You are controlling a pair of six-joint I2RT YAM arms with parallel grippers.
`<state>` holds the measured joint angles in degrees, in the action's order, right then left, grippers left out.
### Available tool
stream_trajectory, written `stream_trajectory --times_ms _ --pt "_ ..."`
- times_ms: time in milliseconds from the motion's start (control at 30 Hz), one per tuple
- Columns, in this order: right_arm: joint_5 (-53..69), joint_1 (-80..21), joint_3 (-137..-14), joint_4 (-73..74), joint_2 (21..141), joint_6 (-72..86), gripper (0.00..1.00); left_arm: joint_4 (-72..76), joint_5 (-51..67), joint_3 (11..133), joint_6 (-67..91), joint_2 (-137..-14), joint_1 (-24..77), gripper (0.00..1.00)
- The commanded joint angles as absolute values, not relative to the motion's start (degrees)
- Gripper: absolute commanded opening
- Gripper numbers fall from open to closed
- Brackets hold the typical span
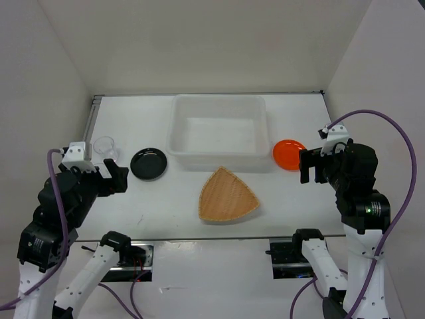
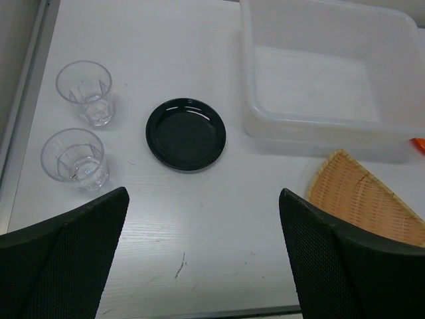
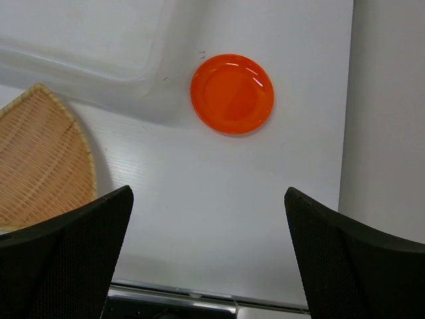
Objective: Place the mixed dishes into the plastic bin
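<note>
Grippers: left gripper (image 2: 202, 193), right gripper (image 3: 209, 189), both spread open.
Tray: one woven tray (image 1: 228, 196), fan-shaped, before translucent plastic bin (image 2: 319, 129).
Plates: glossy black plate (image 2: 186, 134) left of bin, orange plate (image 3: 232, 94) right.
Cups: two clear cups (image 2: 84, 92) (image 2: 73, 158), far left.

The white table (image 1: 166, 199) holds a big bin (image 1: 219, 158), a woven tray (image 1: 228, 196), a black plate (image 1: 148, 163), an orange plate (image 1: 289, 153) and two clear cups (image 2: 84, 91) (image 2: 73, 157).

The translucent white rectangular plastic bin (image 1: 219, 157) stands upright and empty; the tan woven fan-shaped tray (image 1: 228, 195) lies flat just in front of it; the small orange round plate (image 1: 289, 153) lies at its right; the small glossy black round plate (image 1: 148, 163) lies at its left; two small clear cups (image 2: 84, 92) (image 2: 73, 158) stand upright, side by side, further left.
</note>
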<state>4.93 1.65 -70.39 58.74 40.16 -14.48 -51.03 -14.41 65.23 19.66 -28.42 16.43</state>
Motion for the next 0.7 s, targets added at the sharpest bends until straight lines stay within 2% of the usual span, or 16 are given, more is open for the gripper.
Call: stream_trajectory --times_ms 0,100,233,333,367,533,667 --pt "5.45 1.76 -71.10 59.24 40.43 -15.03 0.99 -49.66 -11.62 64.60 18.29 -29.52 16.17 1.00" --pt "9.12 1.76 -71.10 60.37 40.43 -17.56 0.99 -50.53 -6.00 66.96 16.26 -36.71 16.70 1.00" --pt "13.01 1.76 -71.63 61.70 41.04 -22.41 0.99 -50.02 15.22 69.35 22.39 -47.62 17.22 1.00" --pt "12.48 1.23 -69.79 61.70 41.04 -23.47 0.99 -44.23 25.72 63.48 31.79 -50.80 18.01 1.00" --pt "12.48 1.23 -68.92 61.70 40.35 -23.47 0.99 -42.56 27.49 57.63 34.08 -50.28 18.02 1.00" --pt "12.48 1.23 -68.38 61.70 37.80 -23.47 0.99 -37.27 24.26 47.04 40.94 -43.52 20.65 1.00" --pt "12.48 1.23 -67.76 61.70 37.09 -23.47 0.99 -28.42 29.97 35.70 45.78 -42.36 22.76 1.00"
